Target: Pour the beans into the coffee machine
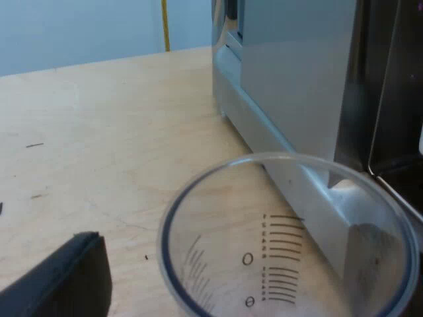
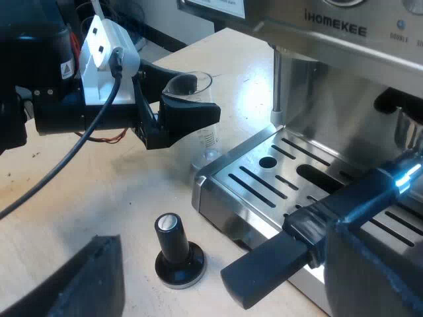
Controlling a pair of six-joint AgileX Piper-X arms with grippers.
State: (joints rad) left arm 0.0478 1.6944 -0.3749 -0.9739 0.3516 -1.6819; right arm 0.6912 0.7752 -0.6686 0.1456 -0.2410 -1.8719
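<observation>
Measuring glass [image 1: 284, 257] is standing empty on the counter [image 1: 99, 132], just beside the espresso machine [image 1: 297, 86] at its base. Left gripper [image 2: 201, 96] jaws are straddling the glass, parted, the visible finger [image 1: 63, 281] sitting clear of its wall. Right gripper [image 2: 168, 290] jaws are gaping wide above the black-knobbed tamper [image 2: 177, 254], holding nothing.

I count one espresso machine [image 2: 344, 119] and one measuring glass [image 1: 284, 257], clear with printed marks. I also count one tamper [image 2: 177, 254] with a black knob, and one wooden table [image 1: 99, 132].
</observation>
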